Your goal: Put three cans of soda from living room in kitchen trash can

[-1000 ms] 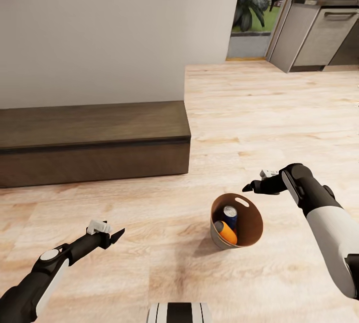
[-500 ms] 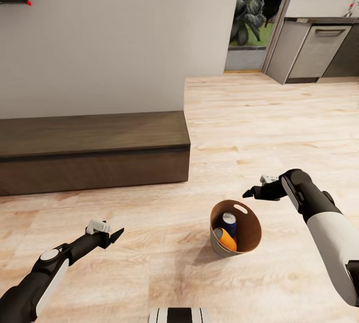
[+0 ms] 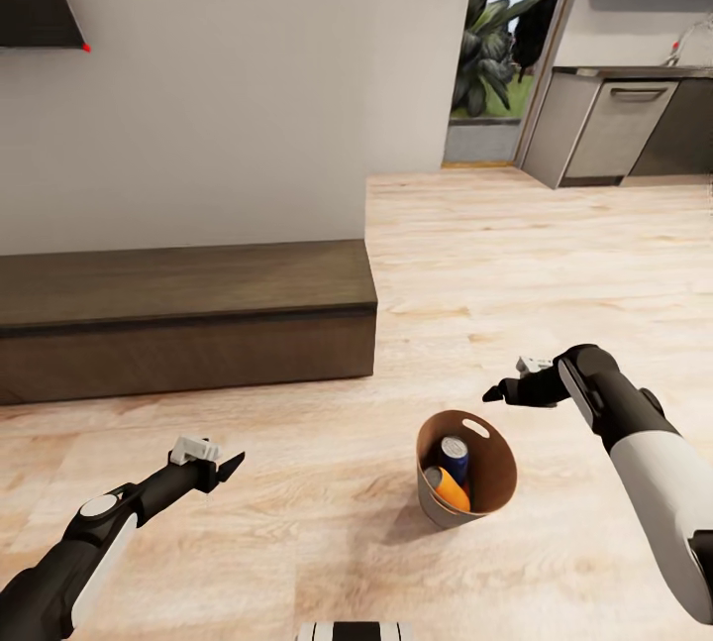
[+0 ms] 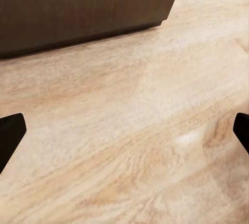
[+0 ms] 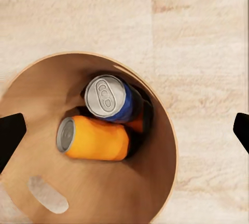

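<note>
The grey tash can (image 3: pixel 432 502) with its tan-brown inside (image 5: pixel 46 151) stands on the wooden floor just ahead of me. Inside it a dark blue can of soda (image 3: pixel 456 455) (image 5: pixel 111 99) stands upright with its silver top showing. An orange can (image 3: pixel 449 489) (image 5: pixel 96 139) lies on its side beside it, and a bit of orange shows behind the blue one. My right gripper (image 3: pixel 492 393) (image 5: pixel 124 130) hovers open above the bin, holding nothing. My left gripper (image 3: pixel 234 466) (image 4: pixel 124 133) is open over bare floor at the left.
A long dark wooden bench (image 3: pixel 178 319) runs along the white wall at the left. Beyond a doorway with plants (image 3: pixel 490 56), the kitchen counter and steel-grey appliance fronts (image 3: pixel 614 131) stand at the far right. Open wooden floor lies between.
The head view has tilted up, so more of the wall and kitchen shows. The cans stay in the bin. Both grippers hold about the same places and remain open.
</note>
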`<state>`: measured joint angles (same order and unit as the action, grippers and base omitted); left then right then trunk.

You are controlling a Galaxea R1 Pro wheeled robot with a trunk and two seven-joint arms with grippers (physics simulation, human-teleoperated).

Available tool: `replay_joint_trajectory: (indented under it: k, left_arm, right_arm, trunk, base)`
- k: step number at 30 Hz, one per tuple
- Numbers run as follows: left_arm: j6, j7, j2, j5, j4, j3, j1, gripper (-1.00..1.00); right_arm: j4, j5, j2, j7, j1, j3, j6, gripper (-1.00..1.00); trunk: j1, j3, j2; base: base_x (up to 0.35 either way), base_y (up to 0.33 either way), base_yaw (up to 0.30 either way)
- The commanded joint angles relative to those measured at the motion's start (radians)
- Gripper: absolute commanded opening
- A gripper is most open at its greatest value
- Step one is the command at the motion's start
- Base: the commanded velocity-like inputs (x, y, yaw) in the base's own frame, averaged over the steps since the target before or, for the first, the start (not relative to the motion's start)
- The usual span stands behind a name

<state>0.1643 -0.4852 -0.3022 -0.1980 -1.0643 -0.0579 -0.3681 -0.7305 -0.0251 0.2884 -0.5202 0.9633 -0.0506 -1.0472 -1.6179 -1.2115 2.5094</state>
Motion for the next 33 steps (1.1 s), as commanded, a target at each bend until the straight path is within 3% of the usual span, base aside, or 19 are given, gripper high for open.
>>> replay_joint_trajectory:
  k: [1, 33]
  left_arm:
    - [0.0, 0.0, 0.0, 0.0, 0.0, 0.0, 0.0, 1.0]
    - [0.001, 0.007, 0.0, 0.0, 0.021, 0.0, 0.0, 1.0]
  right_arm:
    - [-0.004, 0.0, 0.0, 0.0, -0.003, 0.0, 0.0, 1.0]
    - [-0.029, -0.001, 0.002, -0.004, -0.054, 0.008, 0.0, 1.0]
  trunk:
    - [0.0, 0.004, 0.0]
    - [0.015, 0.12, -0.008]
  base:
    - [0.0, 0.0, 0.0]
    - [0.0, 0.0, 0.0]
